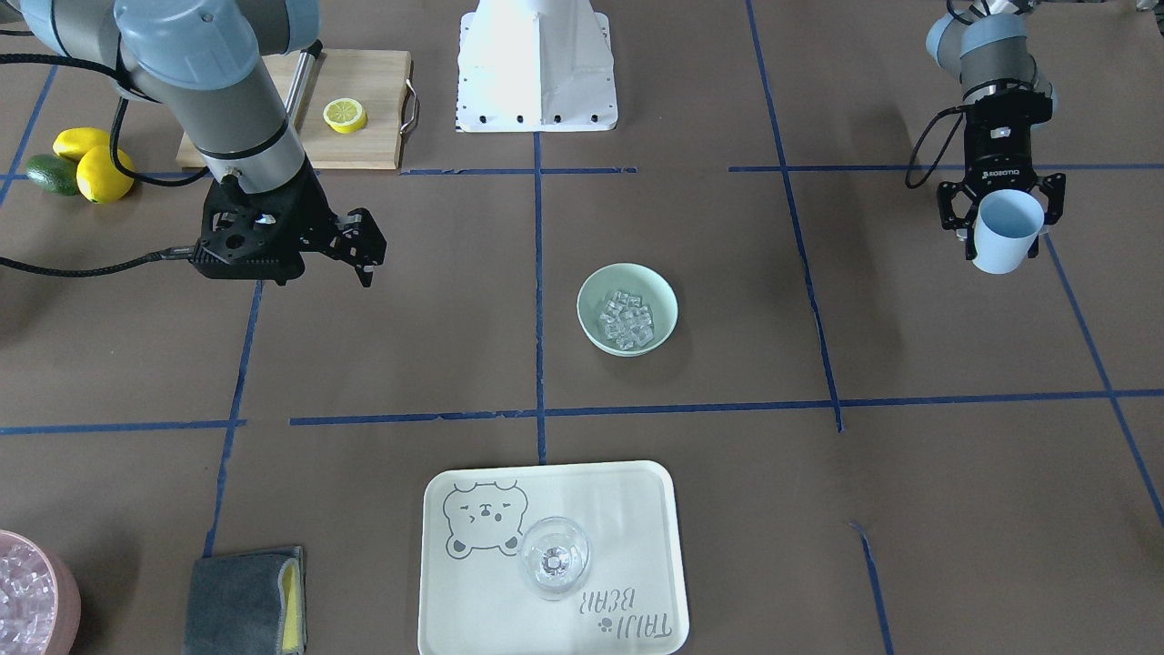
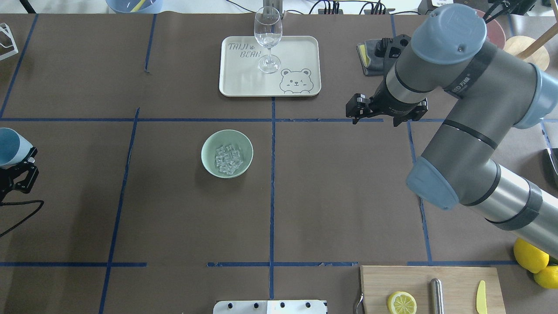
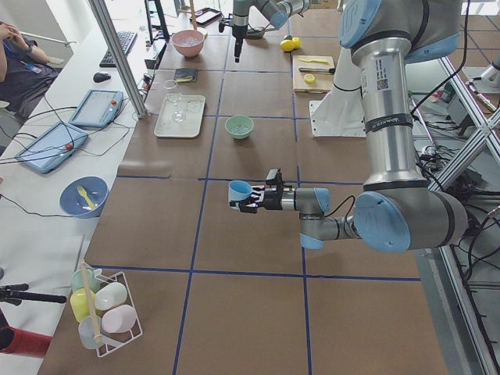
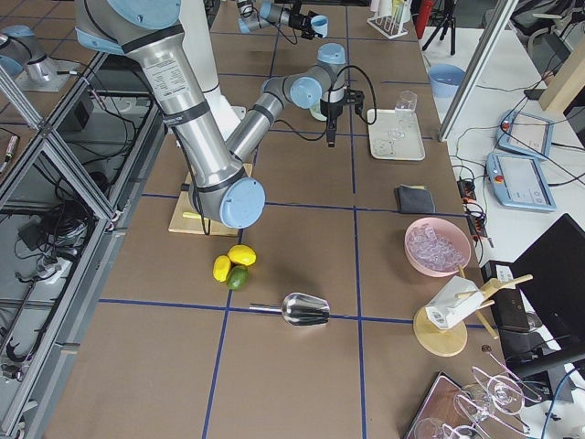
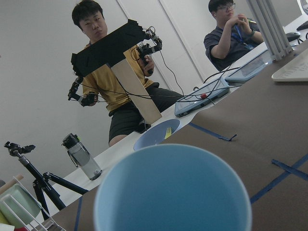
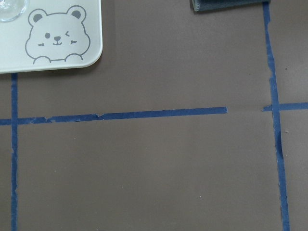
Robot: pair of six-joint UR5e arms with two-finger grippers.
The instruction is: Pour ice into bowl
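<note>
"Across the brown paper-covered worktop [image 1: 909, 473] with its blue tape lines, what looms largest?"

"The grey right arm [image 2: 457, 131]. Its black right gripper [image 2: 377, 120] hangs over bare paper, jaws spread wide with nothing between them. The left gripper [image 1: 1000, 218] hovers out at the worktop's left side, well apart from everything."

"And on the worktop itself?"

"First a cream rectangular tray with a bear print [image 1: 637, 509], near the right gripper. Then the round pale mint-green bowl [image 1: 593, 318], near the middle. Smaller than that is a light blue plastic cup [image 1: 1008, 241], held tilted in the left gripper's closed jaws. The wrist camera looks into it and shows only plain blue, no cubes. A clear stemmed wine glass [image 1: 554, 558] stands upright on the tray."

"Where is the task's thing?"

"The heap of clear little ice cubes [image 1: 627, 320] lies inside the bowl. The pour looks done."

"So what could go wrong?"

"Mostly the putting-away. A tilted cup set down on its edge would probably roll. If the left arm [image 1: 991, 55] crossed the middle too low, it could clip the bowl and scatter cubes, which would slide easily on smooth paper. The wine glass is tall and top-heavy, so a careless sweep by the right arm toward the tray would likely topple it."
</note>
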